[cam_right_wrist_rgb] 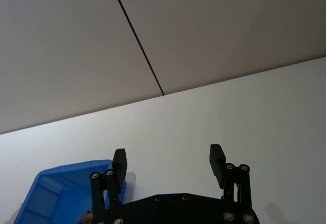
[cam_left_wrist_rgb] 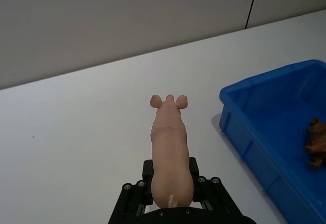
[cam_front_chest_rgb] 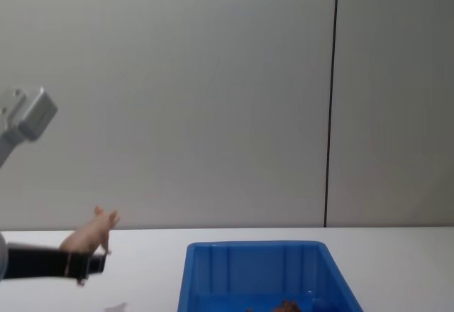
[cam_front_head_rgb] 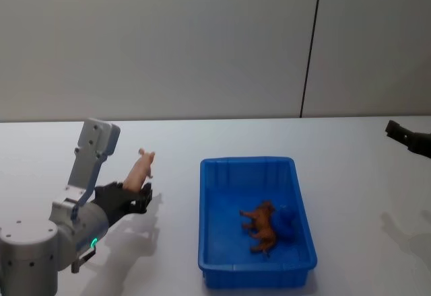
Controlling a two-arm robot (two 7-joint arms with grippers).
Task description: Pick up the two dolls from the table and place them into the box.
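Pig (cam_front_head_rgb: 141, 169) clamped at rear in left gripper (cam_front_head_rgb: 139, 198), lifted off table (cam_front_head_rgb: 350, 155), long axis pointing away from jaws. Box (cam_front_head_rgb: 209, 242) lies to its right, brown doll (cam_front_head_rgb: 261, 225) inside. Right gripper (cam_right_wrist_rgb: 169, 164) spread, empty, parked right of box.

My right tool (cam_front_head_rgb: 408, 136) is cut by the head view's edge; my left tool (cam_left_wrist_rgb: 170, 193) hides the pig's (cam_left_wrist_rgb: 169, 155) rear end.

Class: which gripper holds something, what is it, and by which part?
The left gripper holds the pink pig by its rear end; the right gripper is open and holds nothing.
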